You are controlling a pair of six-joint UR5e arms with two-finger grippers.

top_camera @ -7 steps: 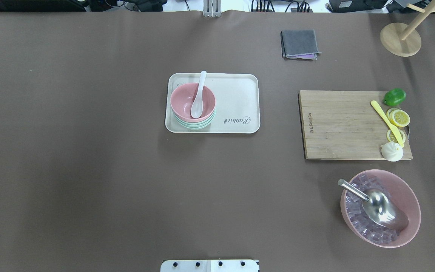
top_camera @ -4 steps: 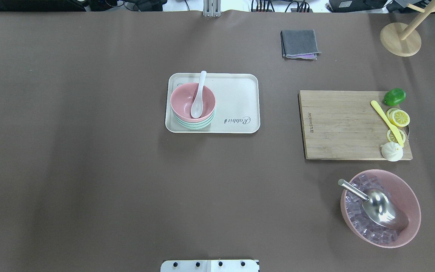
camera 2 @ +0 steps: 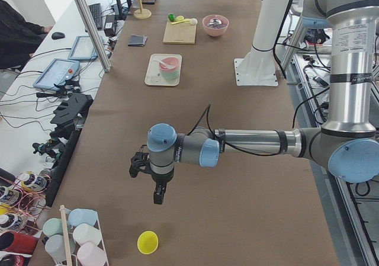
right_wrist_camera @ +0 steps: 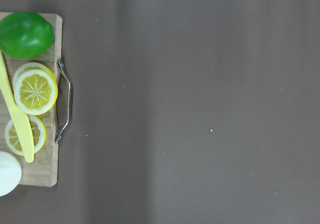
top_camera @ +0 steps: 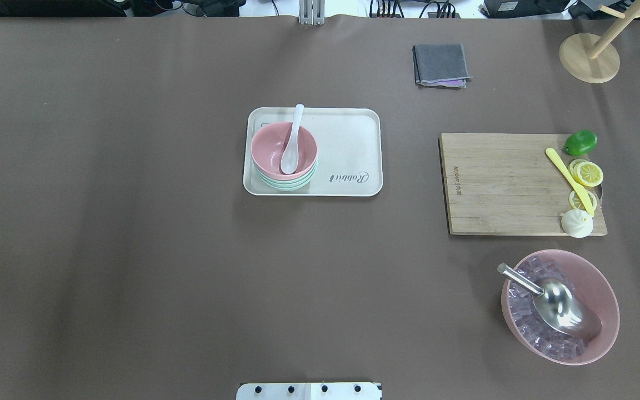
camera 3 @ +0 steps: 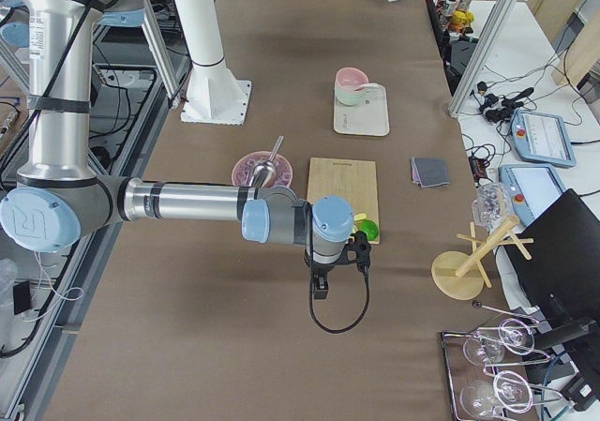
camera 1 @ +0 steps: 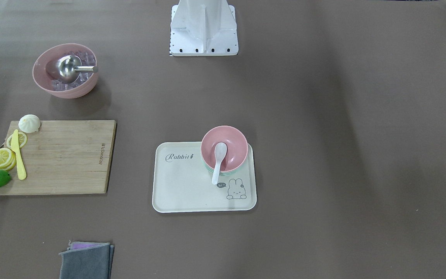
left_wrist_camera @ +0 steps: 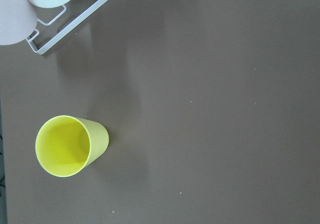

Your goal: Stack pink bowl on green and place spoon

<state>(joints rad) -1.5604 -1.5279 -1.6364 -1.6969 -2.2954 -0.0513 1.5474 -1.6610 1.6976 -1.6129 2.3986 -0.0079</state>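
The pink bowl (top_camera: 271, 149) sits stacked on the green bowl (top_camera: 285, 185) at the left end of the cream tray (top_camera: 348, 144). The white spoon (top_camera: 292, 140) lies in the pink bowl with its handle pointing away over the rim. The front-facing view shows the same stack (camera 1: 234, 146) with the spoon (camera 1: 218, 162). My left gripper (camera 2: 157, 196) hangs far from the tray above a yellow cup (camera 2: 147, 242). My right gripper (camera 3: 320, 290) hangs past the cutting board's end. Both show only in side views, so I cannot tell whether they are open or shut.
A wooden cutting board (top_camera: 509, 183) with a lime (top_camera: 580, 142), lemon slices, a yellow knife and a bun lies to the right. A large pink bowl (top_camera: 603, 289) holds ice and a metal scoop. A grey cloth (top_camera: 441, 64) and a wooden stand (top_camera: 589, 58) are at the far edge.
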